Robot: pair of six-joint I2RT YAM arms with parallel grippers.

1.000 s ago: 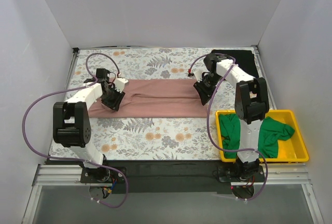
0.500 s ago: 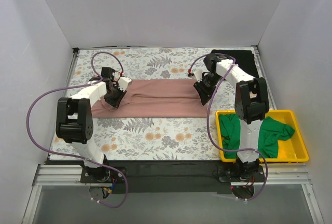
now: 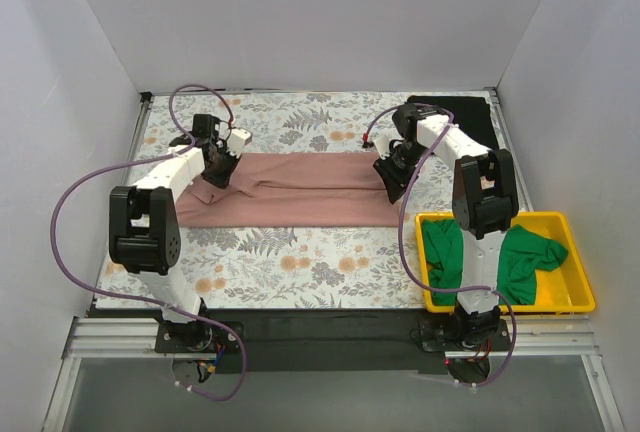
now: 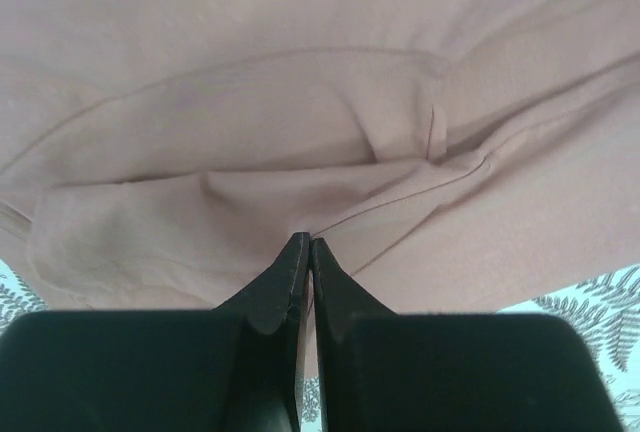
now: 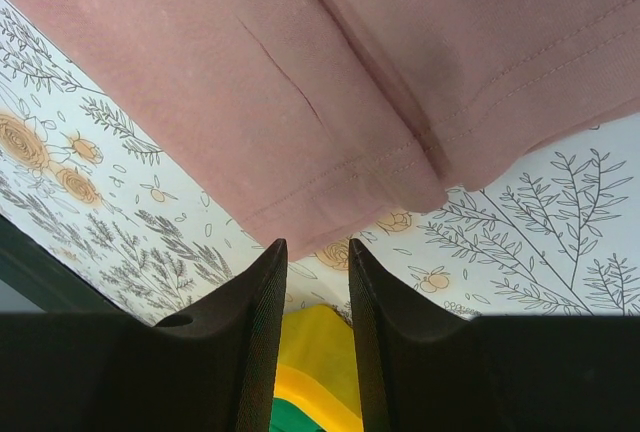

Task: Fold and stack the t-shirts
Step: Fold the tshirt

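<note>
The dusty pink t-shirt [image 3: 310, 187] lies as a long folded strip across the floral table covering. My left gripper [image 3: 215, 172] is at its left end, shut on a pinch of pink cloth [image 4: 300, 82], with the jaws meeting at the tips [image 4: 305, 244]. My right gripper [image 3: 392, 182] is at the shirt's right end, its jaws a little apart and empty [image 5: 317, 244], just off the hem [image 5: 300, 72]. The black t-shirt [image 3: 458, 117] lies flat at the back right corner. The bright green t-shirt [image 3: 525, 257] is bunched in the yellow bin.
The yellow plastic bin [image 3: 500, 216] stands at the front right, beside the right arm's base; it also shows in the right wrist view [image 5: 310, 352]. White walls enclose the table on three sides. The floral covering [image 3: 300, 262] lies bare in front of the pink shirt.
My left gripper has moved toward the back of the table, pulling the pink shirt's left end with it so a fold forms there. The right gripper has stayed in place.
</note>
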